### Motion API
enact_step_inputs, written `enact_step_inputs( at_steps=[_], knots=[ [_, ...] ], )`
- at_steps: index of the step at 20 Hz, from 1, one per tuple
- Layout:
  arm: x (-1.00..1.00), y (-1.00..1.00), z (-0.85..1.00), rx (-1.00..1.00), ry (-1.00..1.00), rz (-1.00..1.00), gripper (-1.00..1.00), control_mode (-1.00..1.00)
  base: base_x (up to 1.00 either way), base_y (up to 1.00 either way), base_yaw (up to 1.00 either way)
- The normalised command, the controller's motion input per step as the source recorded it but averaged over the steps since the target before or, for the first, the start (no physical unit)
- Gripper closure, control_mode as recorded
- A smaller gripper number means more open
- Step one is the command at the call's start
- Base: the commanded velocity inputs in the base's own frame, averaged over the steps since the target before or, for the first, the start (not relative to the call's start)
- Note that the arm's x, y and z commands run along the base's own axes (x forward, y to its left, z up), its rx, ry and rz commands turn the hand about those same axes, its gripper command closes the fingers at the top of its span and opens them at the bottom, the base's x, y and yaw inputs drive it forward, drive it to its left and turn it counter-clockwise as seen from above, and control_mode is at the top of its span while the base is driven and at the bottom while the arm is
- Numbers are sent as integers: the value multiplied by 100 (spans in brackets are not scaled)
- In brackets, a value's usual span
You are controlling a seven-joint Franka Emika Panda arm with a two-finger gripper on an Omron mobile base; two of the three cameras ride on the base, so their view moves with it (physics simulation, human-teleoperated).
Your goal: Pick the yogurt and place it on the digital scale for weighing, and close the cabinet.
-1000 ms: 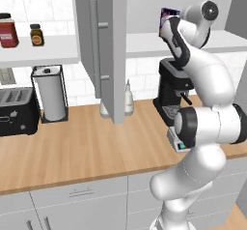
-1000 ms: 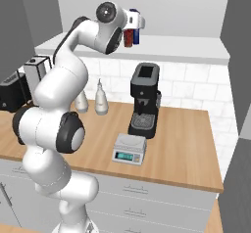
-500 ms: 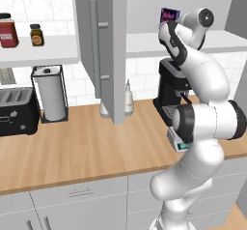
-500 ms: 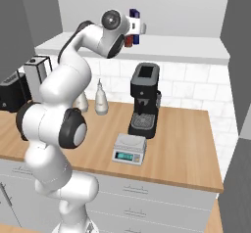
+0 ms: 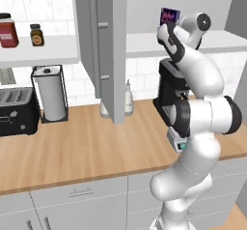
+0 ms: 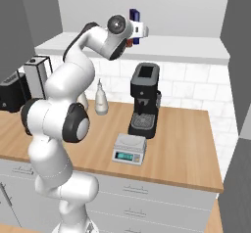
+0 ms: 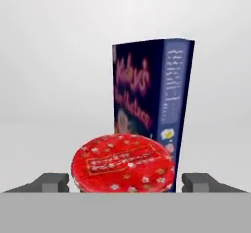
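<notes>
Reaching deeper along the shelf than it did a second ago, the claw (image 7: 122, 183) has come up to the yogurt (image 7: 122, 164), and the arm's upper joint in the side views now sits closer in to the open cabinet (image 5: 101, 50) than it did in the two earlier moments. Seen from the hand, the red lid lies directly ahead of the claw and between its two fingertips (image 7: 51, 182), one tip standing off to each side of the cup with clear space showing; the jaws are spread wide and hold nothing. Just beyond the cup, touching or nearly touching its far side, stands the blue box (image 7: 149, 92), upright. That advance means the approach is about finished: the cup looks framed for a squeeze, though the lower body of the cup is hidden at the bottom of the hand view, so how far down the fingers reach cannot be told. The likely risk is nudging the cup into the box behind it. Well below the claw, on the wooden counter, the scale (image 6: 129, 149) waits bare in front of the coffee machine (image 6: 144, 100), and the cabinet door hangs open off to the claw's left, to be closed later
</notes>
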Motion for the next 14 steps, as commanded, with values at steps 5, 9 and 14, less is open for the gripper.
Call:
enact_step_inputs(
  at_steps=[5,9,14],
  knots=[
    [28,-2,-13,0,0,0,100,-100,0,0,0],
    [6,0,-9,0,0,0,100,-100,0,0,0],
    [-72,0,0,0,-9,6,100,-100,0,0,0]
  ],
)
